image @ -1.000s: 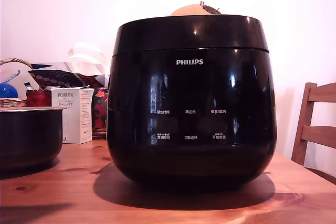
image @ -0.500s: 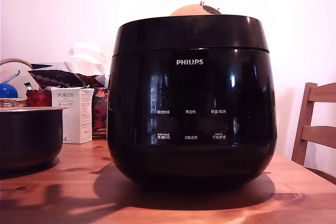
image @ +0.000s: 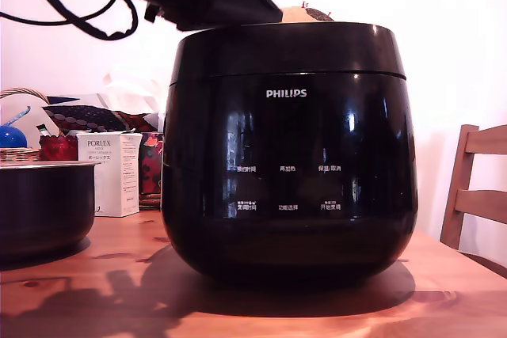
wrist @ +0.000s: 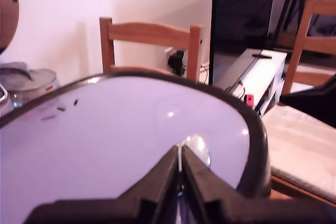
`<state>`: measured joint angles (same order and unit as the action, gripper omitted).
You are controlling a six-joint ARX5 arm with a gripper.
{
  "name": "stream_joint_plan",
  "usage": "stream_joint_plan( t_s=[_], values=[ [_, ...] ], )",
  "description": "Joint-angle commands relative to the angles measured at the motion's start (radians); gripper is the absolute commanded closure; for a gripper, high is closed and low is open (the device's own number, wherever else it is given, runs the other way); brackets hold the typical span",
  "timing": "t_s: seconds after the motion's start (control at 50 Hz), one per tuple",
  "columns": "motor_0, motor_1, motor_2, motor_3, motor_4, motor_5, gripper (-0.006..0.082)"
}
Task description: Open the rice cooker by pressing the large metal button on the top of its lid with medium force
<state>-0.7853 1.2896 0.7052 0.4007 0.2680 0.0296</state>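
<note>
1 gripper [wrist: 179, 167], jaws pressed together, over 1 rice cooker's [image: 289, 156] lid [wrist: 121, 135].

You see the gripper [wrist: 179, 169] with fingers pressed together, only a thin slit between them, tips over the round metal button [wrist: 197, 148] on the glossy lid [wrist: 115, 135]; wooden chair [wrist: 149, 43] beyond the lid

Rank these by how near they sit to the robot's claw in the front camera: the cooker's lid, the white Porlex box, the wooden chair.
1. lid, just beneath the gripper
2. Porlex box, lower, exterior view's left
3. wooden chair, far at the exterior view's right
</note>
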Motion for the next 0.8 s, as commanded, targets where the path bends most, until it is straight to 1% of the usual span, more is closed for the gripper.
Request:
stream_joint_plan(
  t_s=[0.0,0.14,0.22,0.36,0.38,0.52,0.66,0.78],
  values=[
    [-0.006,0.027,0.007,0.002,-0.001,0.006,0.0791],
    [-0.011,0.033,0.008,-0.021,-0.015,0.017,0.0791],
    [-0.019,0.04,0.008,-0.043,-0.028,0.055,0.0791],
    [-0.032,0.049,0.008,-0.096,-0.042,0.086,0.0791],
    [-0.034,0.052,0.008,-0.101,-0.044,0.105,0.0791],
    [-0.041,0.053,0.008,-0.159,-0.081,0.129,0.0791],
    [-0.04,0.053,0.008,-0.189,-0.119,0.13,0.0791],
    [-0.04,0.053,0.008,-0.21,-0.132,0.136,0.0791]
  ],
)
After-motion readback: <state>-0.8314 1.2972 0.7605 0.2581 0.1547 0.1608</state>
